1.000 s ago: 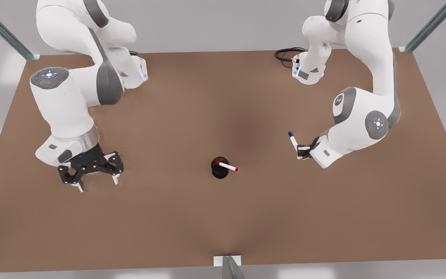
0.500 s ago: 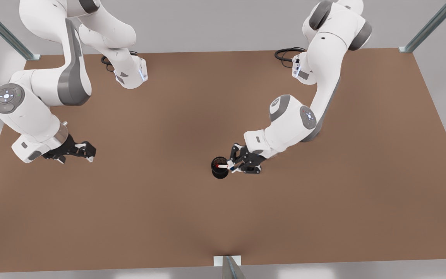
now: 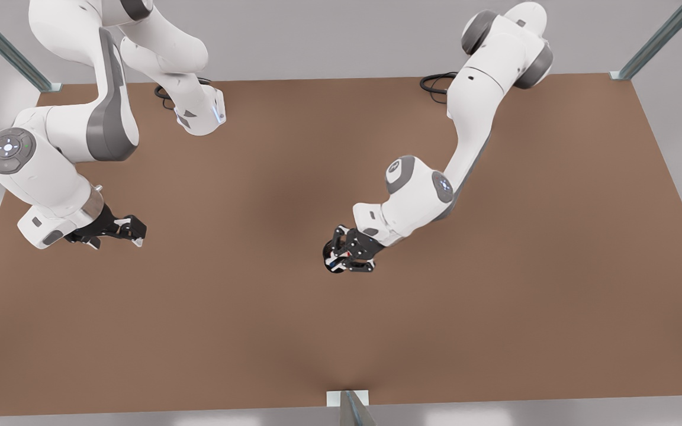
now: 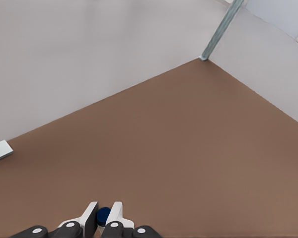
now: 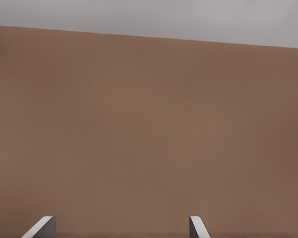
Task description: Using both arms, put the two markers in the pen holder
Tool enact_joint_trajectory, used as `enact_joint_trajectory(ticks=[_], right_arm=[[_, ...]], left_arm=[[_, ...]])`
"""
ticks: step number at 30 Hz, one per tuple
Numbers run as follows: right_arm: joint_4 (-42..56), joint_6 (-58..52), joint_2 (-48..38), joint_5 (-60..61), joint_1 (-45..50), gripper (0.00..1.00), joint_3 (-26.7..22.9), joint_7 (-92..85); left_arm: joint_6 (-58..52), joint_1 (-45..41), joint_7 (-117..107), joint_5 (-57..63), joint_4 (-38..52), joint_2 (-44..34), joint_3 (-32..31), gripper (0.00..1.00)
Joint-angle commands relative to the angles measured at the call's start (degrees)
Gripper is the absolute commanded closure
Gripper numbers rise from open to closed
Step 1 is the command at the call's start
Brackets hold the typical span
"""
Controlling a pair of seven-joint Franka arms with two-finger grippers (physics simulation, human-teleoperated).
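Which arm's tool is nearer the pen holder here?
The left. The left tool is right over the pen holder, gripping the blue-capped marker. The right tool waits, open, far toward the front view's left.

We can read no text, label, brand or number anywhere: none on the white arms, the brown table (image 3: 270, 331), the black pen holder (image 3: 330, 265) or the grippers.
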Motion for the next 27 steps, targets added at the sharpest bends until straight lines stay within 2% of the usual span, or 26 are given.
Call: enact_joint_trajectory(ticks=[1, 8, 10, 27], right_arm=[[0.03, -0.13, -0.08, -0.01, -0.01, 0.00, 0.02, -0.62], [0.03, -0.30, -0.08, -0.01, -0.01, 0.00, 0.02, -0.71], [0.03, -0.30, -0.08, -0.01, -0.01, 0.00, 0.02, -0.71], [0.03, -0.04, 0.00, -0.01, -0.01, 0.00, 0.02, -0.71]], left_arm=[[2.91, -0.01, 12.23, -0.53, -0.73, 0.36, 0.05, 0.79], [3.70, 0.07, 12.23, -0.79, -7.58, -3.33, -0.04, 0.79], [8.00, -0.54, 12.23, -0.79, -10.31, -3.42, -0.22, 0.79], [13.54, -2.74, 12.23, -0.88, -11.72, -0.52, -0.22, 0.79]])
